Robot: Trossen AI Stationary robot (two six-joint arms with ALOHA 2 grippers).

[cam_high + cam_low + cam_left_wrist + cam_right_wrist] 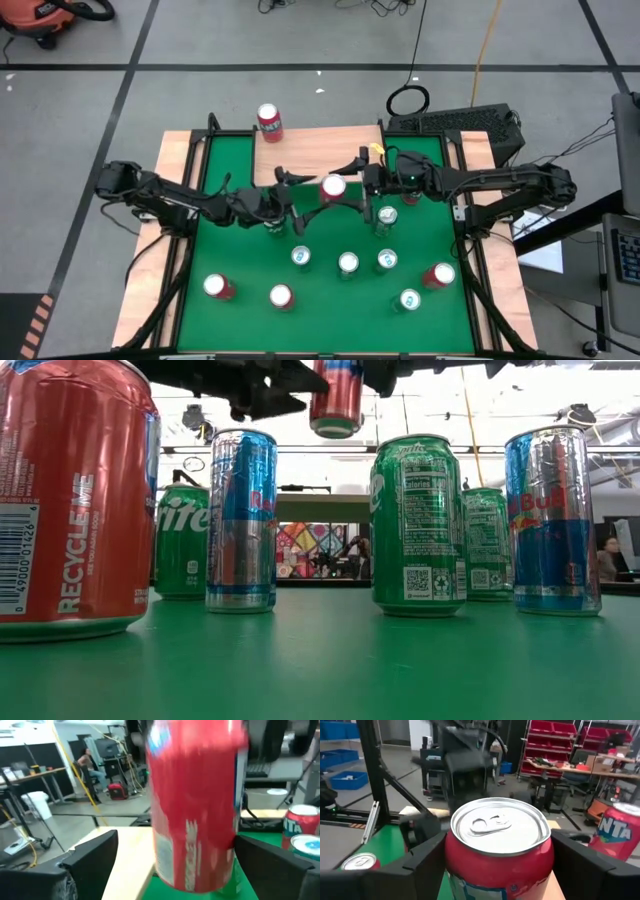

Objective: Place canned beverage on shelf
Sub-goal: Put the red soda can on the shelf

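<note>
A red can point(333, 187) with a silver top hangs above the green table point(250, 260), just in front of the shelf point(320, 140), a light-wood board at the far edge. My right gripper point(345, 186) is shut on it and comes from the table's right. My left gripper point(305, 200) is open just left of the can. Its fingers point(95, 857) stand on either side of the can point(195, 810), and I cannot tell whether they touch it. A red Fanta can point(269, 122) stands upright on the shelf's left end. My right gripper pinches the red can's side wall below the rim point(451, 857) between its two fingers, one on each side. The fingers come about level from the table's right side. The can is upright, top up, and lifted well clear of the table point(335, 400).
Several upright cans stand on the table below and in front of the arms: green Sprite cans point(418, 525), Red Bull cans point(240, 520), and red cans point(218, 287) near the front. Another red can point(438, 275) stands at the right. The shelf's right part is bare wood.
</note>
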